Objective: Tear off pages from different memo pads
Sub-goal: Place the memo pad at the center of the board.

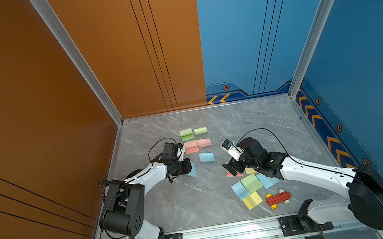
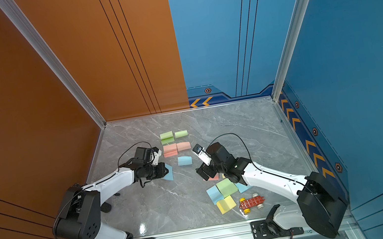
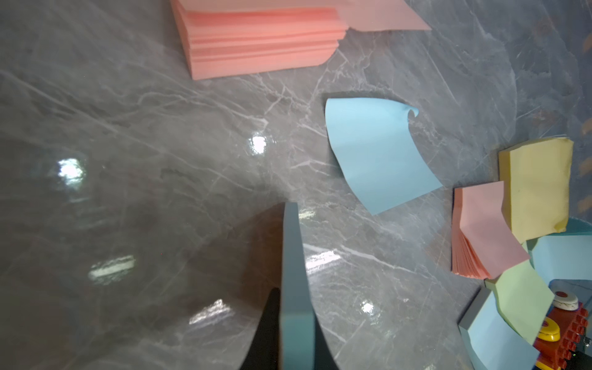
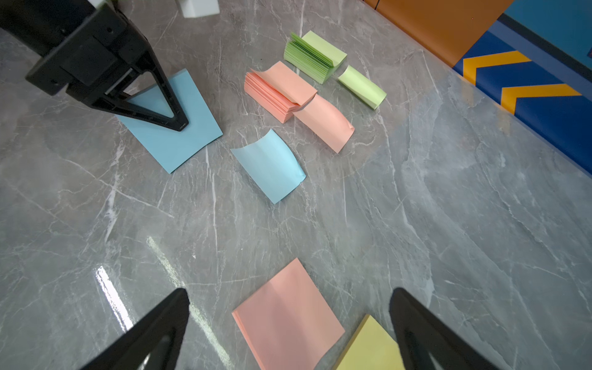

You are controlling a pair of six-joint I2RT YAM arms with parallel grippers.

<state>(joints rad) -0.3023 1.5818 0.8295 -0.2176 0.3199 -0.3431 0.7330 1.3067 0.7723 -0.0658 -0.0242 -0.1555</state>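
Your left arm (image 1: 152, 174) stretches from its base at the near edge toward the middle of the table (image 1: 198, 202), with the wrist turned sideways. The left gripper (image 4: 177, 123) is closed tight on the blue pad (image 4: 179, 150). In the left wrist view you see this pad edge-on between the fingers, as a thick slab. The pad is tilted, and I cannot tell if its lower corner touches the table.

Your right arm (image 1: 310, 171) reaches in a diagonal from the near right corner, with the wrist bent down. The right gripper (image 4: 288, 291) has its jaws wide apart and holds nothing. It hovers above the near pink pad (image 4: 282, 326), which lies flat with the yellow pad (image 4: 368, 349) just beside it.

Three loose pages lie farther back. The blue page (image 4: 269, 165) lies alone near the blue pad, curled, with one corner rolled. The pink page (image 4: 325, 123) is wavy and touches the far pink pad (image 4: 275, 93), whose top sheet lifts up. The green page (image 4: 363, 86) is curled and lies just beside the green pad (image 4: 315, 57), whose sheets fan open.

In both top views more pads (image 1: 250, 182), blue, green and yellow, overlap close to your right forearm, with the toy car (image 1: 278, 198) near them.
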